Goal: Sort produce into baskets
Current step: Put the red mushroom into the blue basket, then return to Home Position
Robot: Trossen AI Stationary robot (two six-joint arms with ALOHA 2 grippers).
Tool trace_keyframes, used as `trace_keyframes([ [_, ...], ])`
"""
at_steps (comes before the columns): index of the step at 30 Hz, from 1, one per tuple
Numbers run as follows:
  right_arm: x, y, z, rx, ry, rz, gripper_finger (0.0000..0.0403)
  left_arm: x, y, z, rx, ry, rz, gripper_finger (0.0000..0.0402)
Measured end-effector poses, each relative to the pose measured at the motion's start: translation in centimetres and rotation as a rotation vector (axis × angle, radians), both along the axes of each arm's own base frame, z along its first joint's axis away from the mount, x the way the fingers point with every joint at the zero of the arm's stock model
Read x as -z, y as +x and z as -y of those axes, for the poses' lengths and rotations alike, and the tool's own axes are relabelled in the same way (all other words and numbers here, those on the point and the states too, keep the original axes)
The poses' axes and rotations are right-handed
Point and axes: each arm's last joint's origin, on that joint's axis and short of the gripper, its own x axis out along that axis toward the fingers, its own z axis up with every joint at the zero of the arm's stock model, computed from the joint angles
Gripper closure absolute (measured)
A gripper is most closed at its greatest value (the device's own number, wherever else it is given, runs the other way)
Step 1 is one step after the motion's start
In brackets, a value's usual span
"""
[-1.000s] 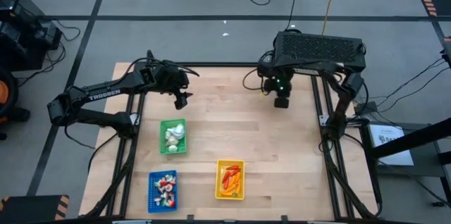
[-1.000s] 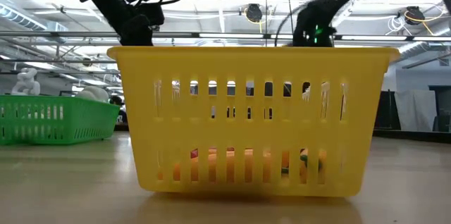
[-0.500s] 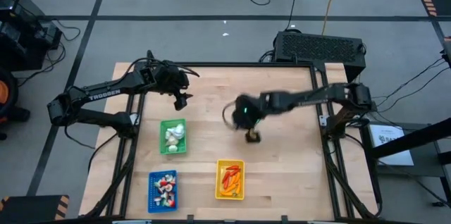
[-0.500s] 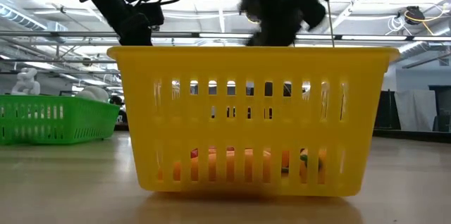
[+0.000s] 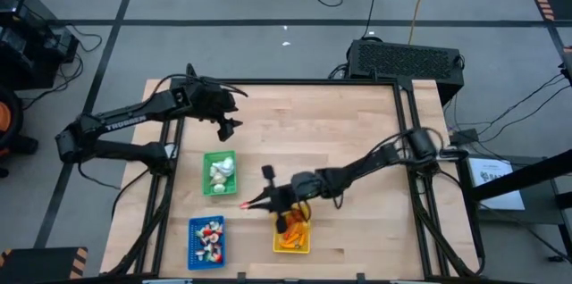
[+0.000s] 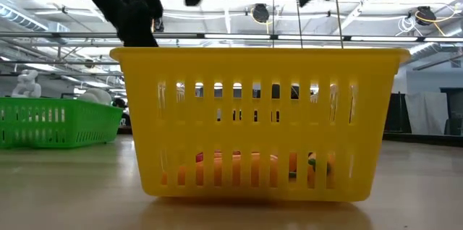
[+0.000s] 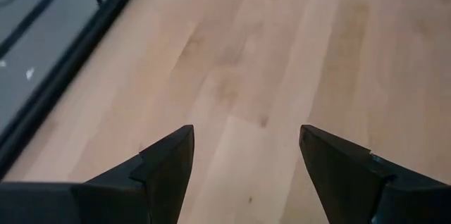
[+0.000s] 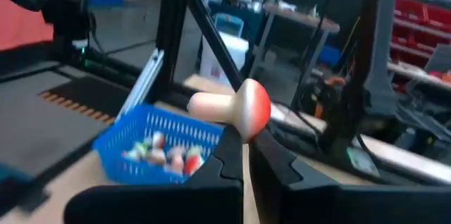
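Three baskets stand on the wooden table: green (image 5: 219, 174) with white bulbs, blue (image 5: 206, 241) with small red-and-white pieces, yellow (image 5: 292, 230) with orange and red produce. My right gripper (image 5: 259, 201) reaches level over the yellow basket's far left corner, shut on a toy mushroom (image 8: 232, 108) with a red cap and cream stem. The blue basket (image 8: 158, 143) lies ahead of it. My left gripper (image 5: 229, 127) hangs open over bare wood at the far left, beyond the green basket, nothing between its fingers (image 7: 243, 168). My right gripper pinches the mushroom between its two fingertips (image 8: 229, 155), at the lower edge of the red cap (image 8: 255, 115). The fingers lie level and point from the table's right toward its left. The mushroom (image 5: 246, 204) is lifted clear, its stem sticking out sideways.
In the low view the yellow basket (image 6: 253, 121) fills the foreground and the green basket (image 6: 54, 121) stands behind at the left. Bare wood (image 5: 357, 123) spreads over the table's far and right parts. Black frame rails (image 5: 407, 132) run along the table's edges.
My right gripper has swept from the table's far side toward its near edge and leftward, ending above the yellow basket's far left corner. It has tipped from pointing down to lying level, pointing left.
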Motion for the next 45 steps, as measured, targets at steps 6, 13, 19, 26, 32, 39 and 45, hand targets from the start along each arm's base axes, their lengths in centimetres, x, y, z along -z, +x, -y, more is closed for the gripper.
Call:
trace_keyframes([
  [6, 0.8, 4.9, -2.6, -0.021, 0.015, 0.012, 0.0401, -2.3, -1.8, 1.0, -0.019, 0.023, 0.128, 0.0137],
  [13, 2.4, 10.5, -4.8, -0.030, 0.027, -0.084, 0.0401, -4.6, -4.7, 2.6, -0.055, 0.038, 0.260, 0.0137],
  [19, 3.7, 13.0, -5.7, -0.071, 0.056, -0.177, 0.0401, -5.3, -6.4, 3.5, -0.069, 0.038, 0.305, 0.0137],
  [26, 6.1, 13.8, -6.1, -0.149, 0.196, -0.252, 0.0401, -5.5, -7.4, 4.1, -0.069, 0.041, 0.310, 0.0137],
  [32, 6.3, 13.9, -6.1, -0.142, 0.222, -0.255, 0.0395, -5.4, -7.6, 4.2, -0.070, 0.035, 0.297, 0.0137],
  [39, 6.4, 14.0, -5.7, -0.125, 0.269, -0.274, 0.0342, -5.2, -7.8, 4.3, -0.071, 0.021, 0.270, 0.0137],
  [45, 6.7, 14.1, -5.1, -0.105, 0.283, -0.311, 0.0303, -5.2, -7.8, 4.3, -0.072, 0.022, 0.272, 0.0137],
])
